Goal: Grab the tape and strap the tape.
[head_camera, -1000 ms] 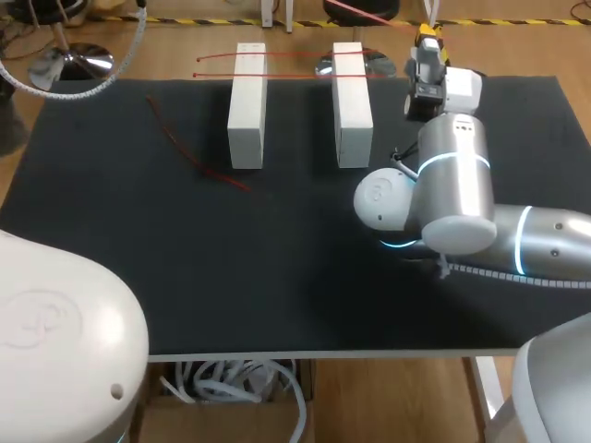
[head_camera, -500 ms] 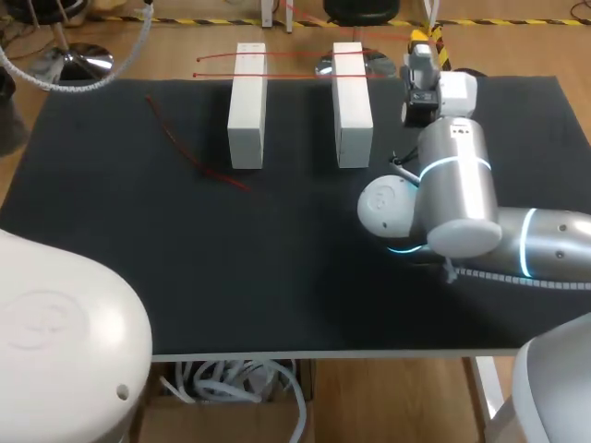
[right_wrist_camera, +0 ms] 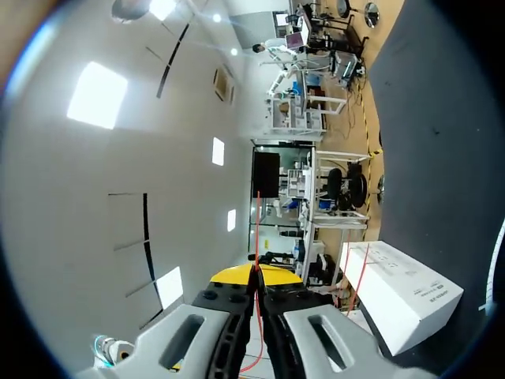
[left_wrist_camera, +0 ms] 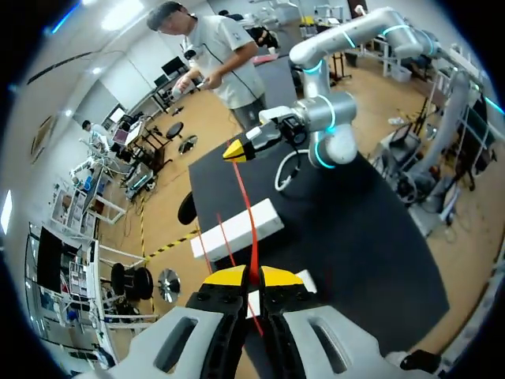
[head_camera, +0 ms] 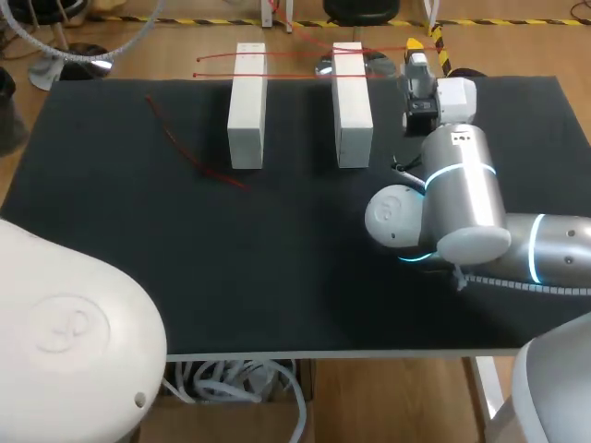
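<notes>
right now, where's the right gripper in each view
Head view: right gripper beside the far end of the right-hand white block.
Left wrist view: ahead of the left gripper, at the far end of the red tape.
Right wrist view: the view's own gripper, shut on the tape.
Shared landmark: white block, in all three.

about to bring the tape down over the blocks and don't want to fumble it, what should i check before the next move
1. Left gripper shut on the held tape: ok.
2. Right gripper shut on the same tape: ok.
3. Held tape straight between the two grippers, no sag: not ok, it bows, seen in the head view.
4. Left white block and right white block parallel and apart: ok.
5. Two laid tapes lying across both blocks: ok.
6. Height of the held tape above the blocks: cannot tell.
</notes>
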Controlling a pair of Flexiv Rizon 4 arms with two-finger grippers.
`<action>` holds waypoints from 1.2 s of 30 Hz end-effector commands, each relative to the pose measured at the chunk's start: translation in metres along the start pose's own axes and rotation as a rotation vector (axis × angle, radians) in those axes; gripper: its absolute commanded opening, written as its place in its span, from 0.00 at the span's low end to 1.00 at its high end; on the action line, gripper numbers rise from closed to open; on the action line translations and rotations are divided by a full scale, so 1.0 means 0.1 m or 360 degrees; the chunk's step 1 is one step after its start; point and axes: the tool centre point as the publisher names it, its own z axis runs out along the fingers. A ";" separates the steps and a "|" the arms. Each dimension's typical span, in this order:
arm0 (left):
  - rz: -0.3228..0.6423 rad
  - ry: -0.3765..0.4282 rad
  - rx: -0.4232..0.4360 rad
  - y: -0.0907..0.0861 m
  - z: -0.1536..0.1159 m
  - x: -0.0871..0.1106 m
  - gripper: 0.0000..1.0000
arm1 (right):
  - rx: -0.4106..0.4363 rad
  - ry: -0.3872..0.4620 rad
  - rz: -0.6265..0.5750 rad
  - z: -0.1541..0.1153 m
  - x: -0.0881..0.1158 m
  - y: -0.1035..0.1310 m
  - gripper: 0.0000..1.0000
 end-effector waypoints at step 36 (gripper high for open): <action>-0.0177 0.0337 -0.0409 -0.01 0.13 0.04 0.00 | 0.0108 0.0023 -0.0179 -0.09 -0.06 0.07 0.00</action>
